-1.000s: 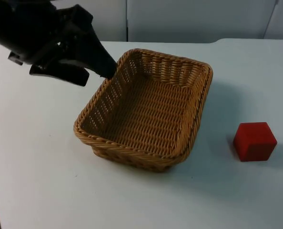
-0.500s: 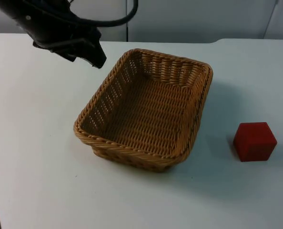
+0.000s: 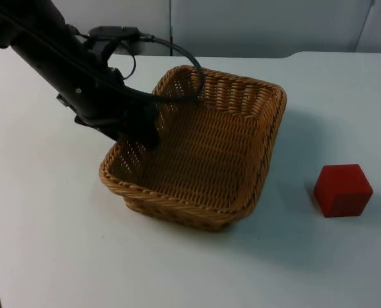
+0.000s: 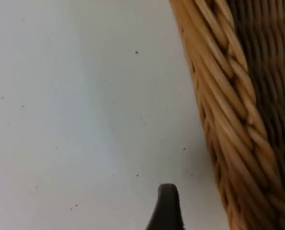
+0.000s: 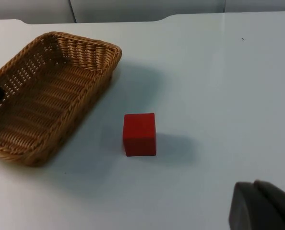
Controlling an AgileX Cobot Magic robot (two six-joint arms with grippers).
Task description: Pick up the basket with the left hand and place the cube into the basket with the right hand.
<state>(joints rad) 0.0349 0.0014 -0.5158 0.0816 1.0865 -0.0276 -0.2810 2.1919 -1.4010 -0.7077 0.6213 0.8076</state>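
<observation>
- my left gripper [image 3: 139, 131] is down at the left-hand wall of the basket [image 3: 242, 186], over the rim about halfway along that side, as the top view has it.
- whether my left fingers are apart or together i cannot tell; the arm's own bulk covers them from above.
- in the left wrist view one black fingertip [image 4: 167, 208] stands over the bare table [image 4: 75, 105], just beside the woven rim of the basket [image 4: 224, 120], on its outer side; i cannot tell if it touches the weave.
- the basket sits flat on the white table [image 3: 49, 224], open side up, nothing inside it.
- the cube [image 3: 342, 190], red, rests on the table to the right of the basket, apart from it, with a strip of bare table between them.
- my right arm waits off to the side; its wrist view looks over the cube [image 5: 139, 134] and the basket [image 5: 85, 81], and the cube stands alone, nothing touching it.
- a dark part of my right gripper [image 5: 260, 206] juts in at the edge of that view, well apart from the cube; i cannot tell how its fingers are set.
</observation>
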